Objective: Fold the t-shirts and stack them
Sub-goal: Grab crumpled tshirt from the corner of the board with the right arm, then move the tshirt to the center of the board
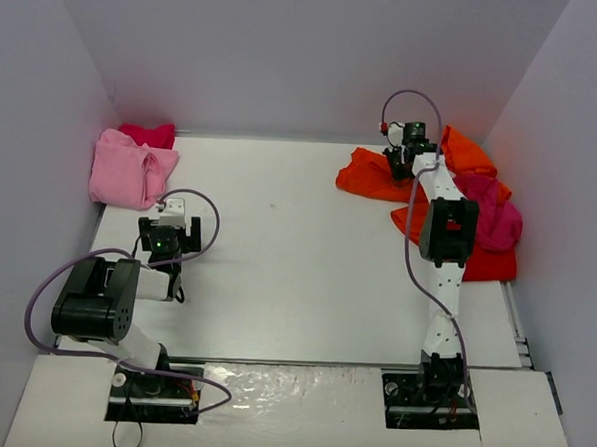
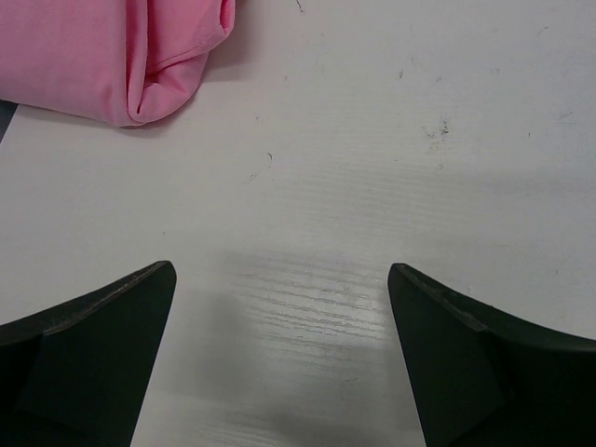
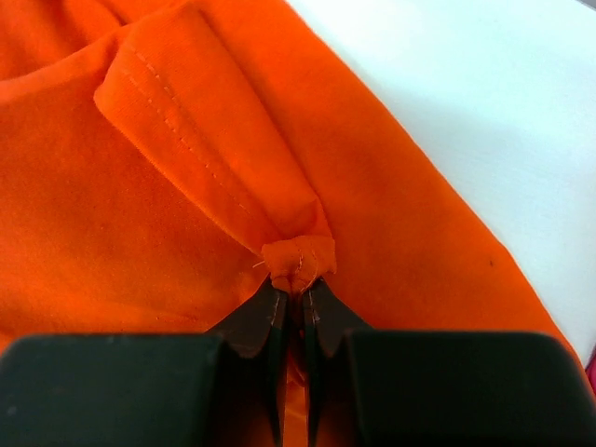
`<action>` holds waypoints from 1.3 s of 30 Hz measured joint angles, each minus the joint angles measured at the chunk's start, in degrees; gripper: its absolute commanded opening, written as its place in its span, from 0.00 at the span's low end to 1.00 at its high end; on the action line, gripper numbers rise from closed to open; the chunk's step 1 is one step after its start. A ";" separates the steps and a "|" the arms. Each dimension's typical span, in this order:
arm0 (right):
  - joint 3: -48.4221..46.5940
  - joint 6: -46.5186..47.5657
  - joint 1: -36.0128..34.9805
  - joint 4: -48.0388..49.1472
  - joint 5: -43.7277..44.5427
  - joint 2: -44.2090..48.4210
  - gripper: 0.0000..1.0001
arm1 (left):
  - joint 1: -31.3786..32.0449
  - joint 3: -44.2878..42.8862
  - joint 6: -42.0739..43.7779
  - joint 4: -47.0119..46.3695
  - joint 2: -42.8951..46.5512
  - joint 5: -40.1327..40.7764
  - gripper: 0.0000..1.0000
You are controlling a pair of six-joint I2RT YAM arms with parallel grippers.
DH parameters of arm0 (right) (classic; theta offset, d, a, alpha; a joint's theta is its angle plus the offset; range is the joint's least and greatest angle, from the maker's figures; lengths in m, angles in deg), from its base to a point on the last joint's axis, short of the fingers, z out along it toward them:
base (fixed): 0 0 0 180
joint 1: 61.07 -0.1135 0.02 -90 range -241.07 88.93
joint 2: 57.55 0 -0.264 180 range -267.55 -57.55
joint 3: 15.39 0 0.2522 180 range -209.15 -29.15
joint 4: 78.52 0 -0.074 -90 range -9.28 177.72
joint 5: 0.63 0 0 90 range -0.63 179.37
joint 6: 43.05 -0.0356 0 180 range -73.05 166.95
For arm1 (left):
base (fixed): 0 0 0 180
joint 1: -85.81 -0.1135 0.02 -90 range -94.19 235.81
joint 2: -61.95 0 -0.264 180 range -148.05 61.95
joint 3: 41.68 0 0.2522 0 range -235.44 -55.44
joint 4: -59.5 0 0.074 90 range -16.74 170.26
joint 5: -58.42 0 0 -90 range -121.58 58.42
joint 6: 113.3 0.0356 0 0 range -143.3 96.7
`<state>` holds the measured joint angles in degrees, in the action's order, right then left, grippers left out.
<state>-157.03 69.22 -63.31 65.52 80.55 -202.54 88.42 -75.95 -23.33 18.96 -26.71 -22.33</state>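
A heap of t-shirts lies at the back right: an orange-red one (image 1: 366,175), an orange one (image 1: 466,152), a magenta one (image 1: 494,216) and a red one (image 1: 489,262). My right gripper (image 1: 400,161) reaches into that heap. In the right wrist view it (image 3: 298,284) is shut on a bunched hem of the orange-red t-shirt (image 3: 140,233). A folded light pink t-shirt (image 1: 126,169) lies at the back left with a magenta one (image 1: 148,134) behind it. My left gripper (image 2: 279,307) hangs open over bare table, just short of the pink t-shirt (image 2: 112,56).
White walls close in the table (image 1: 297,253) at the back and on both sides. The right arm (image 1: 446,241) stretches across the right part of the table over the red cloth. The left arm's cable (image 1: 195,200) loops above its wrist.
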 measured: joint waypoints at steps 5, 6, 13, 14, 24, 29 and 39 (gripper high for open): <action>0.01 0.35 -0.15 -1.63 0.91 2.09 0.00 | 0.00 0.00 0.00 0.01 0.00 -0.08 0.97; 0.01 0.34 -0.15 -2.03 1.25 3.34 0.00 | 0.00 -0.01 0.00 0.01 0.00 -0.10 0.97; -0.48 -1.02 -0.87 -3.48 -1.43 22.40 0.03 | 0.00 -0.04 -0.01 0.02 0.00 -0.15 0.97; -0.67 -1.80 -1.22 -3.21 -4.69 26.48 0.03 | 0.00 -0.04 -0.01 0.00 0.00 -0.17 0.97; 11.73 5.13 -20.97 -8.41 -31.85 53.30 0.10 | 0.00 -0.07 -0.01 0.00 0.00 -0.17 0.97; 27.97 10.07 -21.03 -13.85 -34.30 54.83 1.00 | 0.00 -0.07 0.00 0.00 0.00 -0.17 0.97; 36.08 17.28 -21.35 -24.74 -28.94 53.44 1.00 | 0.00 -1.68 0.92 5.65 1.77 -2.00 0.80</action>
<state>-120.95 86.51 -84.66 40.78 51.61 -149.10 88.42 -77.63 -22.41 24.61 -24.94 -24.33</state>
